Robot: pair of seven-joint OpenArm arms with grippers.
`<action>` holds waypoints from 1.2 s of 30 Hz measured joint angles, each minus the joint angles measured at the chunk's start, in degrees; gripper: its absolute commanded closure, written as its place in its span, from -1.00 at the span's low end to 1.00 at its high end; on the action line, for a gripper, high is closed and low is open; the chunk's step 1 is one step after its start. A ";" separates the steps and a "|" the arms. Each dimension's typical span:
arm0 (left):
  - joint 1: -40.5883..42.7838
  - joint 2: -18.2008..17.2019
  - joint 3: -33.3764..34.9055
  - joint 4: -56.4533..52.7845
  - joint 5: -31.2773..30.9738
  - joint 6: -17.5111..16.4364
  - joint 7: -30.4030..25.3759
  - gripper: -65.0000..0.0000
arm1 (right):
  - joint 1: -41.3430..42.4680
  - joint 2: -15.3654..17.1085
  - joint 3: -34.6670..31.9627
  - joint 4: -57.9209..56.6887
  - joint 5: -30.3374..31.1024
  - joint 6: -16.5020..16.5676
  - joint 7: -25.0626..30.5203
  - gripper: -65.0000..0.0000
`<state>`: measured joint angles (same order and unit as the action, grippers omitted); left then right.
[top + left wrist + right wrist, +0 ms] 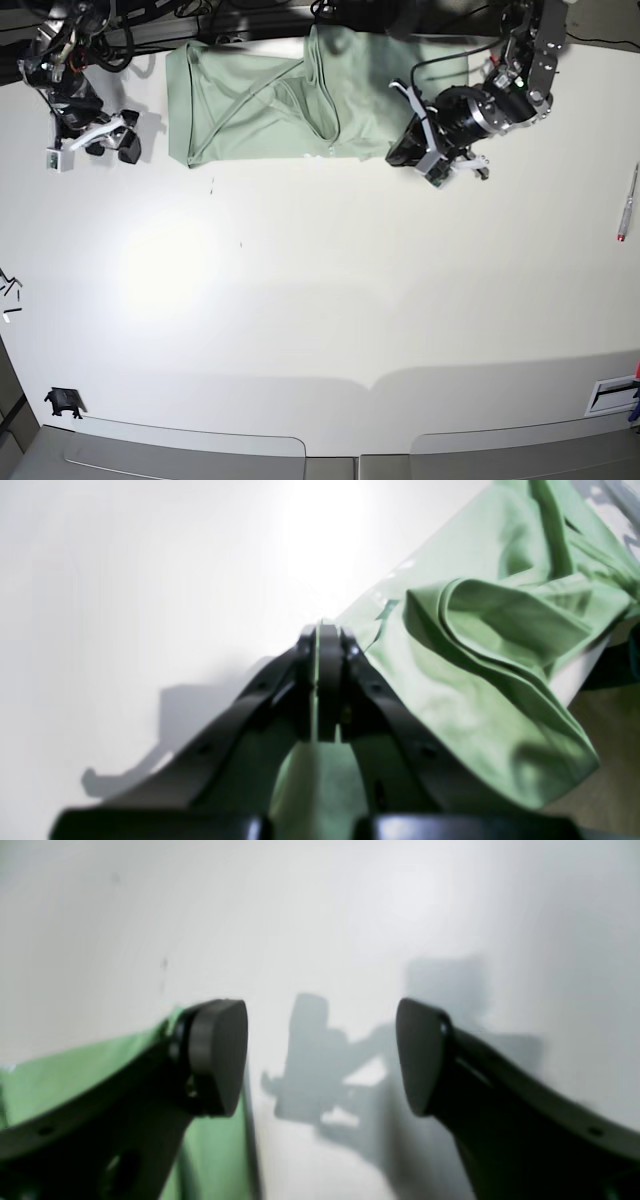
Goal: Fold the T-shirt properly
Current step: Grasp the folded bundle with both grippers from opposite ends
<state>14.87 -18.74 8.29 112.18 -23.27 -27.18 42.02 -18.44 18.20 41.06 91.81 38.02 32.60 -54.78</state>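
Left wrist view: left gripper (327, 645), jaws pressed together on a thin edge of the T-shirt (475, 680); green cloth shows between the pads and below them. Base view places this gripper (418, 150) at the garment's lower edge, on its right-hand end.

Right gripper (320, 1055): jaws wide apart, nothing between them; one pad lies just beside a green edge of the T-shirt (100, 1060). Base view sets it (105, 140) near the shirt's other end, apart from the cloth.

T-shirt (250, 100): pale green, at the far edge of the white worktop (320, 300), part-folded, bunched ridges near the middle. Long axis runs side to side across the base view. Which end is collar cannot be told.

Step in hand, judged: carrying a pinched edge over for a fold. Advice: keep the clamp firm, lift only enough to clear the lower layers, travel square to the long axis, lay edge onto edge, release after the cloth lies flat. The free gripper would serve best by pinning or taking the matching corner.

Pen (627, 205): right margin, well apart.
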 measured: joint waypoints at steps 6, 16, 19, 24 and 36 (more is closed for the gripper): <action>0.02 -0.02 0.00 0.00 0.02 -0.02 0.02 1.00 | 3.69 -0.02 -0.07 -12.02 14.97 3.82 -8.33 -0.34; 0.02 0.02 0.00 0.00 -0.02 -0.02 0.02 1.00 | 3.37 -0.09 -8.68 -13.44 23.17 6.45 -15.17 -0.34; 0.02 0.00 0.00 0.00 0.00 -0.02 0.24 1.00 | 3.50 -0.07 -12.00 -13.38 23.58 6.47 -15.12 -0.34; 0.02 0.02 0.00 0.00 0.00 2.56 3.32 1.00 | 3.52 -0.07 -14.40 -13.31 23.41 6.40 -17.35 0.21; 8.15 -0.15 -14.14 0.00 -0.37 4.26 4.61 1.00 | 4.13 0.00 -14.58 -13.35 22.25 6.01 -20.33 1.00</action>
<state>23.03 -18.90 -5.85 112.18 -23.64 -22.92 46.63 -14.31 18.20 26.48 78.46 60.27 38.61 -75.11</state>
